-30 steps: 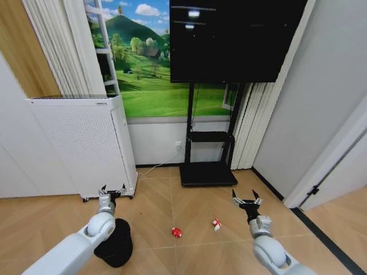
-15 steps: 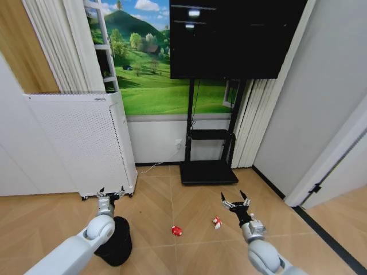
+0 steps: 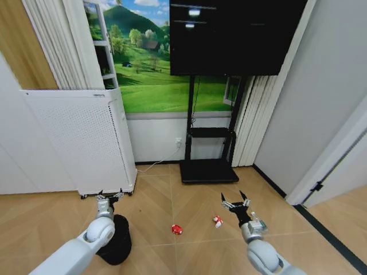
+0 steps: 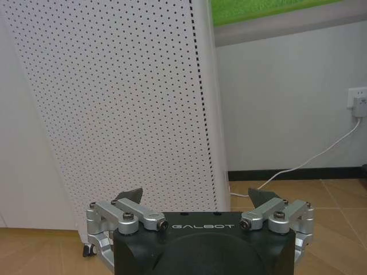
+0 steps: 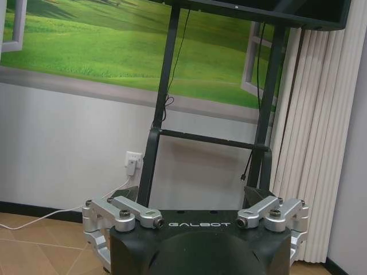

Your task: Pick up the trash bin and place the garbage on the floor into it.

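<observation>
1. at the far left stands a tall white perforated appliance [image 3: 80, 143], a flat-sided box on small castors with dotted metal-looking panels; a white cable runs along the skirting from it to a wall socket [image 3: 178, 144].
2. the left gripper [image 3: 109, 195] hovers low, just in front of the appliance's base and above the trash bin [image 3: 117, 243]. its fingers are spread wide with nothing between them, as the left wrist view also shows [image 4: 195, 197]. it looks placed there to come down onto the bin's rim, though that is a judgement.
3. the trash bin is a small, round, dark basket standing on the wood floor [image 3: 189, 195], partly hidden by the left forearm; its mesh texture is hard to make out from here, so i take it as wire mesh only tentatively.
4. near the middle of the floor lies a red wad [image 3: 176, 230], crumpled and roundish, well apart from the bin.
5. just to its right lies a red-and-white wrapper [image 3: 217, 221], small and creased, close to the right gripper.
6. the right gripper [image 3: 235, 200] is held low beside the wrapper, its fingers opened wide and empty [image 5: 192, 197]; it faces the black tv stand [image 3: 209, 172], probably waiting while the bin is fetched.
7. the floor is pale herringbone planks, smooth and slightly glossy; neither piece of litter is in the bin yet.
</observation>
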Available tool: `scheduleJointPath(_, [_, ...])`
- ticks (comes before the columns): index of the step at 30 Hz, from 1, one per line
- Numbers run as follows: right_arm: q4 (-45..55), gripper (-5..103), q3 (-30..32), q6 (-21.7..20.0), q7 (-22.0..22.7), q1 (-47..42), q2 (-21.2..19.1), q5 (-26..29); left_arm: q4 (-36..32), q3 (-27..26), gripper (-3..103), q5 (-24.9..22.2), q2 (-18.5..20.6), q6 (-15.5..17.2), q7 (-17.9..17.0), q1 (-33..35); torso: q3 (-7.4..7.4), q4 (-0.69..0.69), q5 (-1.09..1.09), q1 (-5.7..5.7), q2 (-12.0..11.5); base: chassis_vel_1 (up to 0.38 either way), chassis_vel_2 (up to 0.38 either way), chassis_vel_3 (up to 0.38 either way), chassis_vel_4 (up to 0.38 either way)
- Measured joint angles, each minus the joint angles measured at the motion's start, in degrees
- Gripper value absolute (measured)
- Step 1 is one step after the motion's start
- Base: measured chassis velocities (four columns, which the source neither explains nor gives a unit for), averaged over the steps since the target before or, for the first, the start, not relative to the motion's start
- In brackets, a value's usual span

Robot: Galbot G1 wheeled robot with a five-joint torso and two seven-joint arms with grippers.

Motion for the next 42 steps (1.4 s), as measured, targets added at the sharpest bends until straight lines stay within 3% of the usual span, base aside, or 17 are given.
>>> scheduleJointPath(42, [-0.05, 100, 2.23, 1.18, -0.07, -3.03, 1.49, -2.28, 0.94, 0.02, 100, 1.81, -1.17, -1.20, 1.14, 1.17, -5.59, 0.00, 0.00, -3.07, -8.67, 0.001, 0.001, 0.001, 0.001])
